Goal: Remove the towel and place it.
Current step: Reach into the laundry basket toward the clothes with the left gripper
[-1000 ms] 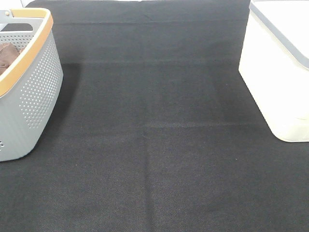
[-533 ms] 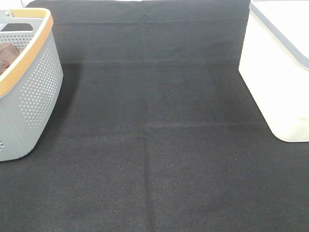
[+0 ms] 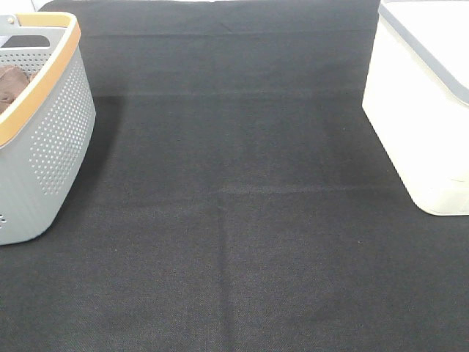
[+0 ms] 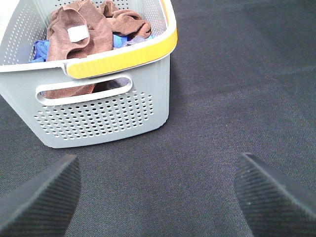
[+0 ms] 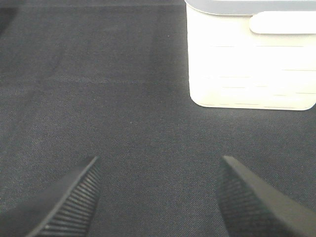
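Left wrist view first: the left gripper (image 4: 158,160) is seen spread wide, both ribbed black fingers (image 4: 44,197) held well apart with nothing between them, only the black woven table covering (image 4: 222,98). Just beyond the fingertips, nearer the finger on the basket's side, a grey perforated basket (image 4: 98,118) is seen standing upright, with a yellow band (image 4: 123,54) along its rim above a slot handle. Inside it the towel (image 4: 59,34) is found, reddish-brown and crumpled, draped on top of the pile against the near wall. A small white tag (image 4: 77,33) is shown facing up on it; any writing on it cannot be made out. Farther back in the basket a second brown cloth (image 4: 129,22) is bunched up, and scraps of blue fabric (image 4: 40,49) are glimpsed beneath both.

Over to the right wrist view: the right gripper (image 5: 160,159) is likewise seen wide open and empty, dark fabric filling the gap. Well ahead of its fingers, a white lidded bin (image 5: 252,64) is seen resting on the covering, a flat tab at its top edge.

From the high camera, faint fold lines are shown crossing the covering, with basket and bin set well apart at opposite sides.
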### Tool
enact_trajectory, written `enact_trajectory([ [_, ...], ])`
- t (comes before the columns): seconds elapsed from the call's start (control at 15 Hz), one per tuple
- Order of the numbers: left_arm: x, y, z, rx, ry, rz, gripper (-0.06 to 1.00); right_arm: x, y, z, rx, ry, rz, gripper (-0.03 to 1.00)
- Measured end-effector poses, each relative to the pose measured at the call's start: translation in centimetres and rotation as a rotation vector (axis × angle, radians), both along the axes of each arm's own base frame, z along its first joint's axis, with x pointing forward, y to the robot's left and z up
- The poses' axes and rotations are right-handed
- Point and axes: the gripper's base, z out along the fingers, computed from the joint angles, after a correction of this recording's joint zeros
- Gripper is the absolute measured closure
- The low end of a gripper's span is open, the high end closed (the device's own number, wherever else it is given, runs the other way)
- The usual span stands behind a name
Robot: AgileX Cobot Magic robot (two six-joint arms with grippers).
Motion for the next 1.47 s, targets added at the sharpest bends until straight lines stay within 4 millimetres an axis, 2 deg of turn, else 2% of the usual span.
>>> enact_trajectory([
  [0.13,0.4,0.1,1.3,-0.024,-0.095,0.019,0.15,0.0,0.0,0.0,0.0,0.0,0.0,0.33],
  [0.2,1.5,0.3,2.4,-0.02,-0.17,0.038,0.18,0.0,0.0,0.0,0.0,0.0,0.0,0.33],
  [0.33,4.2,0.5,3.6,-0.032,-0.21,0.063,0.2,0.0,0.0,0.0,0.0,0.0,0.0,0.33],
  [0.6,11.5,0.9,6.1,-0.044,-0.134,0.117,0.2,0.0,0.0,0.0,0.0,0.0,0.0,0.33],
  [0.73,15.6,1.0,7.9,-0.102,-0.045,0.162,0.2,0.0,0.0,0.0,0.0,0.0,0.0,0.33],
  [0.8,18.7,1.2,8.8,-0.103,0.029,0.191,0.2,0.0,0.0,0.0,0.0,0.0,0.0,0.33],
  [1.07,25.9,1.8,9.7,-0.032,0.236,0.243,0.2,0.0,0.0,0.0,0.0,0.0,0.0,0.33],
  [1.27,30.9,2.8,8.7,0.019,0.372,0.352,0.2,0.0,0.0,0.0,0.0,0.0,0.0,0.33],
  [1.33,30.9,2.8,8.7,0.019,0.372,0.352,0.2,0.0,0.0,0.0,0.0,0.0,0.0,0.33],
  [1.47,33.6,3.2,7.4,0.054,0.426,0.391,0.2,0.0,0.0,0.0,0.0,0.0,0.0,0.33],
])
